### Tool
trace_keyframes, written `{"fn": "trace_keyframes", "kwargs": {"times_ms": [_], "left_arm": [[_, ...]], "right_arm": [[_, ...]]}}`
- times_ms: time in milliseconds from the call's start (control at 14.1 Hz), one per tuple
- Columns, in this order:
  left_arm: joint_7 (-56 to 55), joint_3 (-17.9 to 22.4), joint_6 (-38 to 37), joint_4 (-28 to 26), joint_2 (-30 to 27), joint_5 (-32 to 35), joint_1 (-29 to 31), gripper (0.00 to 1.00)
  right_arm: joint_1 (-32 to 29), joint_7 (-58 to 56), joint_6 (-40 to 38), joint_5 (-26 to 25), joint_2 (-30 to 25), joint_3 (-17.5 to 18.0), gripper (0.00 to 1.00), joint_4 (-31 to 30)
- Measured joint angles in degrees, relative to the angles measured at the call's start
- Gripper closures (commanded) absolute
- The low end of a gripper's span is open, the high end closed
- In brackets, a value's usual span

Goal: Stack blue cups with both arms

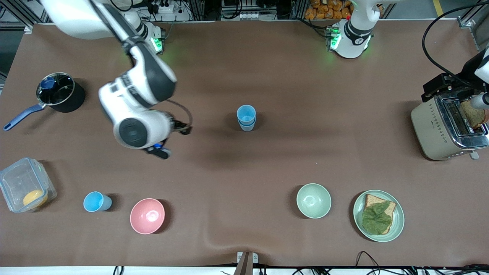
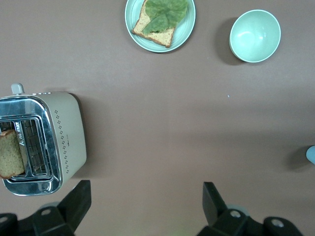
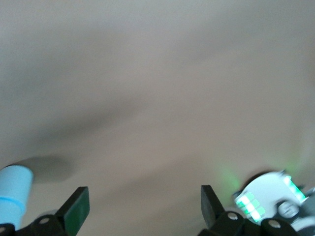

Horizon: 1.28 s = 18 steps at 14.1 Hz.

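Two blue cups [image 1: 246, 117] stand nested in one stack at the middle of the table; the stack also shows at the edge of the right wrist view [image 3: 12, 196] and as a sliver in the left wrist view [image 2: 311, 155]. A third sky-blue cup [image 1: 97, 201] stands near the front camera at the right arm's end, beside the pink bowl [image 1: 147, 215]. My right gripper [image 1: 172, 139] is open and empty above bare table between the stack and the pot; its fingers [image 3: 78, 204] hold nothing. My left gripper [image 1: 435, 91] is open and empty, high up by the toaster, fingers [image 2: 211, 199] spread.
A toaster [image 1: 447, 128] with bread stands at the left arm's end. A pale green bowl [image 1: 313, 200] and a plate [image 1: 397, 219] with toast and lettuce lie near the front camera. A black pot [image 1: 63, 93] and a clear box [image 1: 21, 183] sit at the right arm's end.
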Motion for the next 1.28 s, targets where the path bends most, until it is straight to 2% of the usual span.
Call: {"fn": "trace_keyframes", "kwargs": {"times_ms": [142, 497, 710, 1066, 1279], "left_arm": [[0.0, 0.0, 0.0, 0.0, 0.0, 0.0, 0.0, 0.0], [0.0, 0.0, 0.0, 0.0, 0.0, 0.0, 0.0, 0.0], [0.0, 0.0, 0.0, 0.0, 0.0, 0.0, 0.0, 0.0], [0.0, 0.0, 0.0, 0.0, 0.0, 0.0, 0.0, 0.0], [0.0, 0.0, 0.0, 0.0, 0.0, 0.0, 0.0, 0.0]], "right_arm": [[-1.7, -9.3, -0.1, 0.0, -1.5, -3.9, 0.0, 0.0], [-9.1, -25.2, 0.2, 0.0, -6.1, -4.9, 0.0, 0.1], [-9.3, -31.0, 0.9, 0.0, -11.1, -7.1, 0.0, 0.2], [-9.3, -45.6, 1.0, 0.0, -17.0, -14.4, 0.0, -0.4], [-9.3, -50.5, 0.1, 0.0, -20.9, -17.4, 0.0, -2.0]]}}
